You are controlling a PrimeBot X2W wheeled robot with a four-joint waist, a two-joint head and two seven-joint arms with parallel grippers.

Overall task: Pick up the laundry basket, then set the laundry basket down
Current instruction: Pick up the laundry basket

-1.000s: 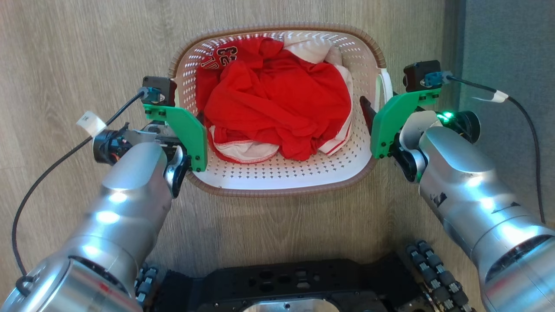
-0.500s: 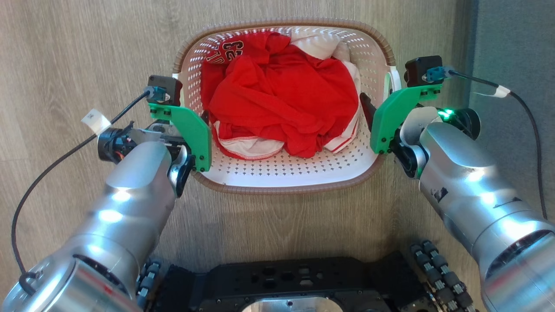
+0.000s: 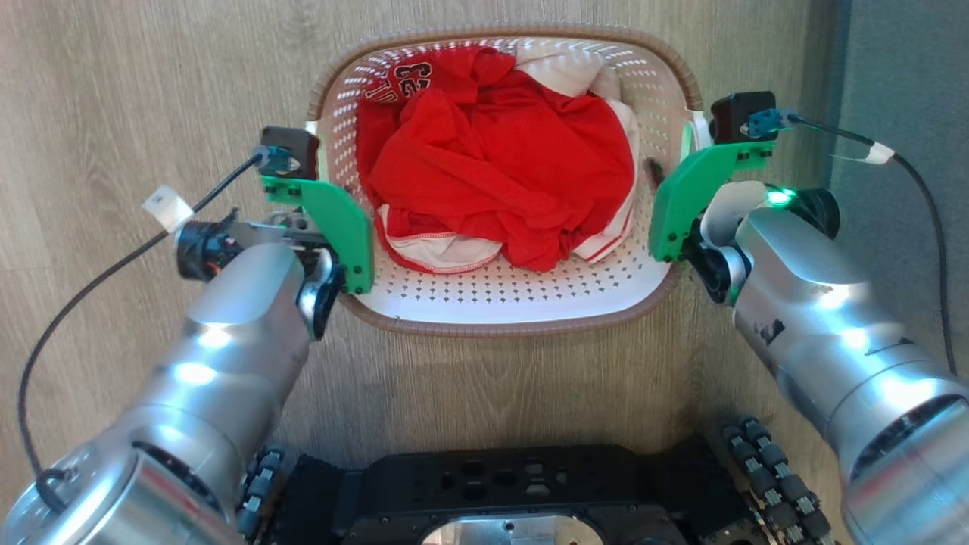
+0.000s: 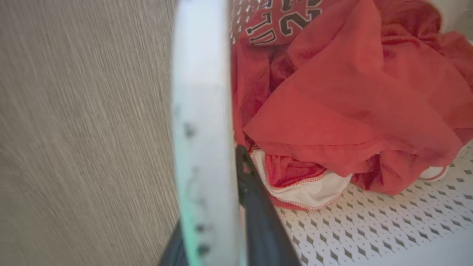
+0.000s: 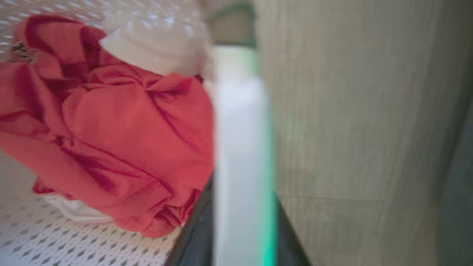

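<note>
Evidently the pick-up is at its grasping stage. On the left, the left gripper (image 4: 218, 173), two long dark fingers under a green plastic bracket, straddles the left side handle (image 4: 201, 92) of white plastic. One finger is inside the wall and one outside, both close against it; whether they clamp it firmly I cannot tell through the blur. Between the arms, over the pale wood-grain floor (image 3: 113, 113) and just ahead of the robot's black wheeled base (image 3: 515, 484), is the laundry basket (image 3: 500, 299). It is small, rounded-rectangular and of white plastic, with perforated walls and a brown woven-look rim. From above I cannot tell whether its bottom has left the floor. Inside it lies a crumpled red jersey (image 3: 500, 166) with dark numerals, over some white cloth (image 3: 560, 72). On the right, the right side handle (image 5: 240, 129), also white, stands likewise between the dark fingers of the right gripper (image 5: 242, 192). They are close on both sides, and the firmness of hold is again unclear. The next move, I judge, calls for both grips to be made sure, then an even lift by both arms together, lest the basket tip or twist. By count: one basket, two handles, two grippers, one to each handle, and one red jersey. How many white pieces there are cannot be told.
</note>
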